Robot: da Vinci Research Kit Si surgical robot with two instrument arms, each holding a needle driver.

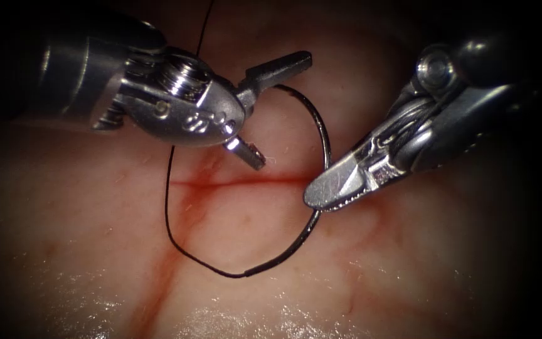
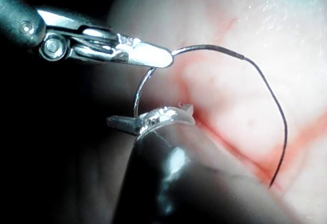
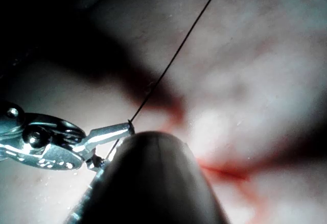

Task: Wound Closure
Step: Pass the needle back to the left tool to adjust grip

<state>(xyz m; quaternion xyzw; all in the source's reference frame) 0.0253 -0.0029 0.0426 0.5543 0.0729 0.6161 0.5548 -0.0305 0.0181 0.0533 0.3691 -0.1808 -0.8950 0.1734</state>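
Steel needle (image 1: 323, 135) sat pinched mid-curve in the right tool (image 1: 321, 191), clear of the tissue (image 1: 409, 263); left tool (image 1: 265, 110) gaped empty; a firm, square grip mattered.

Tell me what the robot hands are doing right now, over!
Left tool jaws open, holding nothing. Right tool shut on needle about mid-curve, needle above tissue, not in it. Thread loops loose across cut.

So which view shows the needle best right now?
The endoscope view: the needle arcs free above the tissue, the right tool shut on it, the left tool open at its tip. The left wrist view also shows its curve.
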